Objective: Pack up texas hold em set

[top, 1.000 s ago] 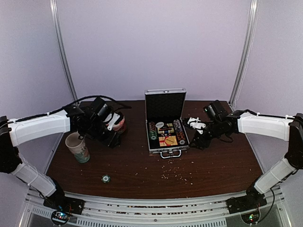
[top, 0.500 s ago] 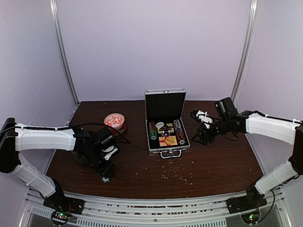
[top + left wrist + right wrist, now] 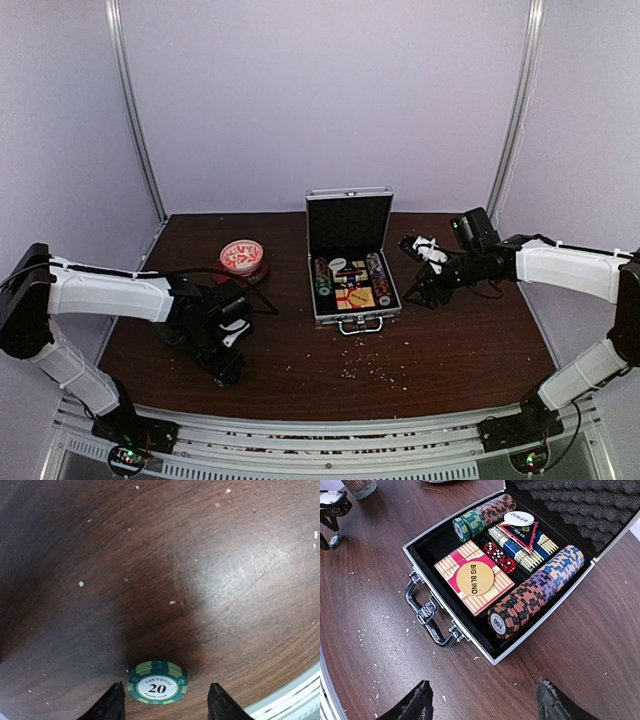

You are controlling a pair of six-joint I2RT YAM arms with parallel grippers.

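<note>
The silver case [image 3: 352,300] lies open at mid-table, its lid [image 3: 348,222] upright. In the right wrist view the case [image 3: 427,542] holds rows of chips [image 3: 540,592], a red-yellow card box [image 3: 452,562] with the yellow disc [image 3: 475,578] on it, and red dice [image 3: 497,555]. A loose green "20" chip [image 3: 157,682] lies on the table near the front edge. My left gripper [image 3: 165,707] is open, its fingertips on either side of the chip; the top view shows it low over that spot [image 3: 225,372]. My right gripper [image 3: 485,705] is open and empty beside the case's right front corner [image 3: 418,292].
The red-and-white bowl [image 3: 242,257] stands at the back left. The patterned cup [image 3: 360,486] shows only at the top edge of the right wrist view; my left arm hides it from above. Crumbs are scattered in front of the case. The table's front rail [image 3: 295,695] is close to the chip.
My left arm swung from beside the cup and bowl down to the front of the table, over the green chip. My right gripper drew back slightly to the right of the case.
</note>
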